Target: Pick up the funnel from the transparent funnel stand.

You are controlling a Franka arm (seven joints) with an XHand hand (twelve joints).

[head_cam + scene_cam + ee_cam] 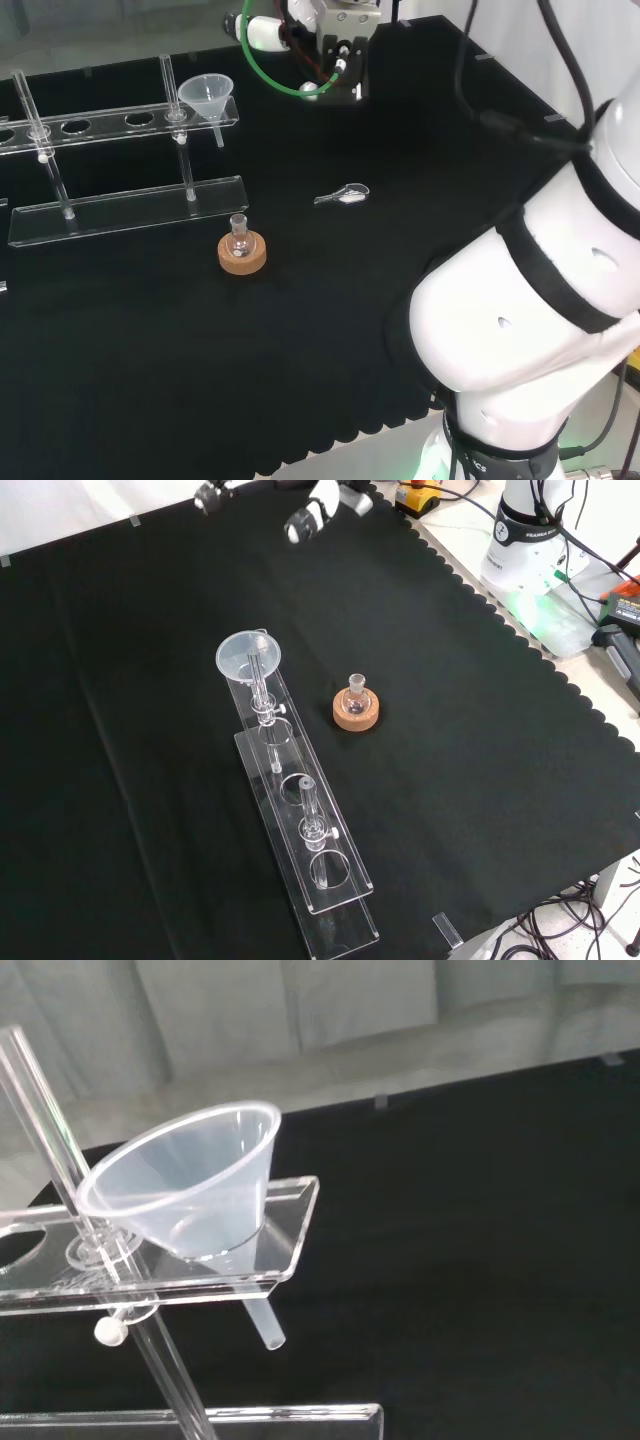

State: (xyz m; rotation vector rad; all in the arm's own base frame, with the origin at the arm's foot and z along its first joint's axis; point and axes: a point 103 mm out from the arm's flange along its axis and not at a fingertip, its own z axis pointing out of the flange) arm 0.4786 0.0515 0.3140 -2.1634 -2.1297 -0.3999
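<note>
A clear plastic funnel [207, 95] sits upright in the end hole of the transparent stand's upper shelf [120, 124], its stem hanging below the shelf. In the front view the funnel [248, 655] is at the far end of the stand [330, 880]. The wrist view has the funnel [190, 1185] close by, resting in the shelf [290, 1250] beside an upright rod. The hand [268, 32] hovers high at the back of the bench, to the right of the funnel and apart from it. In the front view the hand [306, 520] is at the top edge, beyond the funnel.
A small glass flask on a cork ring [242, 252] stands in front of the stand, to its right in the front view [356, 710]. A small clear scoop [343, 196] lies on the cloth. The shelf has several open holes. The arm's white links [540, 300] rise at right.
</note>
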